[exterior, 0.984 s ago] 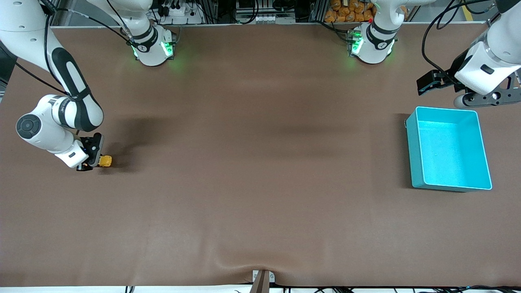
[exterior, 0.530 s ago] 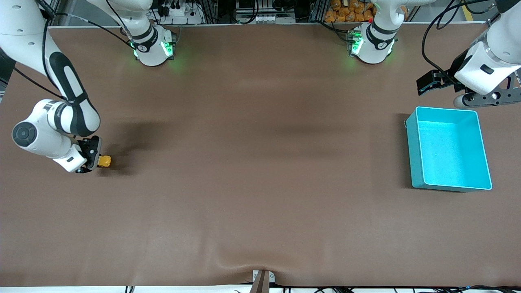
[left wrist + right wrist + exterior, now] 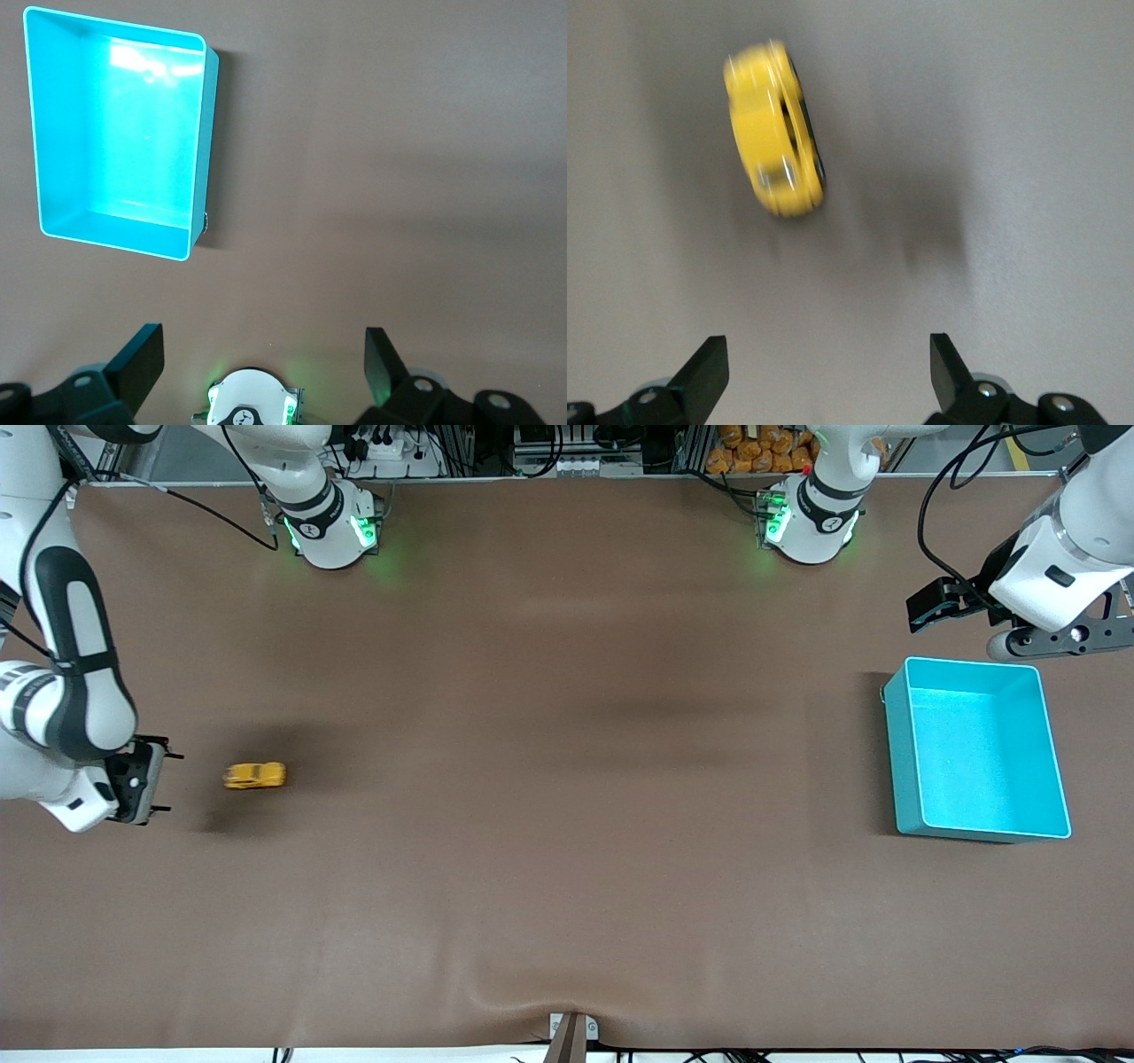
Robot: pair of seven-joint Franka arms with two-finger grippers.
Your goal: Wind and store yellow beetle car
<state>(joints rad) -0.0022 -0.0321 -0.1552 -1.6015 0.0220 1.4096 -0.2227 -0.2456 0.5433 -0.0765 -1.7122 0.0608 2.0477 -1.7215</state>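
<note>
The yellow beetle car [image 3: 254, 776] [image 3: 773, 131] stands on its wheels on the brown table near the right arm's end, streaked with motion blur. My right gripper [image 3: 168, 783] [image 3: 828, 350] is open and low over the table, apart from the car on the side of the right arm's end, with nothing between its fingers. Toward the left arm's end sits the teal bin [image 3: 899, 753] [image 3: 199, 142] with nothing in it. My left gripper [image 3: 1063, 638] [image 3: 263, 341] waits open in the air over the table, just past the bin's edge farthest from the front camera.
Both arm bases [image 3: 332, 527] [image 3: 806, 522] stand along the table's edge farthest from the front camera. A small bracket [image 3: 571, 1032] sits at the edge nearest that camera. Brown tabletop [image 3: 576, 779] stretches between the car and the bin.
My right gripper has opened, let go of the car and drawn back toward the right arm's end. The car has rolled a short way toward the bin. The left arm is still.
</note>
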